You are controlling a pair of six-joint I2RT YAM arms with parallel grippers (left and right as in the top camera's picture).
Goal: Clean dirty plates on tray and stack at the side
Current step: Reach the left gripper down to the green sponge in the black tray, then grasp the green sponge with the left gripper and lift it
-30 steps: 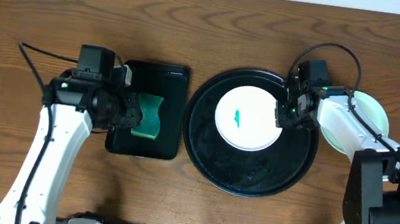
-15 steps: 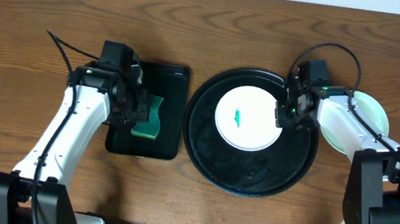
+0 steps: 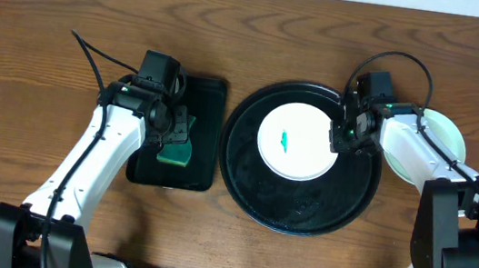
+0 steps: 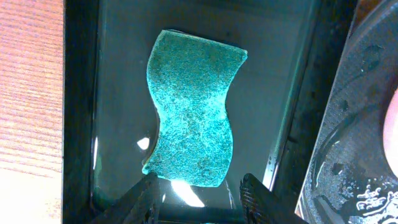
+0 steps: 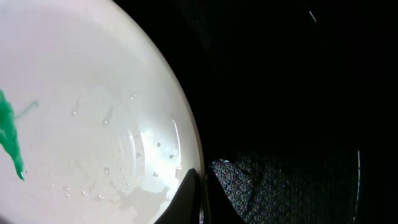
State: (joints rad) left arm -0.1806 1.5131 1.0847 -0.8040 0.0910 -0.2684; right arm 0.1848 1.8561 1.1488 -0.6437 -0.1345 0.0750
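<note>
Wide table [image 3: 52,19], two trays side by side. The rectangular tray [image 3: 199,177] is on the left, with the sponge [image 3: 178,153] lying in it, near the middle. The left gripper [image 3: 174,130] hangs over that tray, a finger on each side of the sponge's end. Right beside it sits the round tray [image 3: 303,210], with one plate [image 3: 298,143] inside, set toward the far side. The right gripper [image 3: 342,137] is at that plate's right edge. Farther right, off the tray, another plate [image 3: 448,132] lies on the table, partly under the right arm.
</note>
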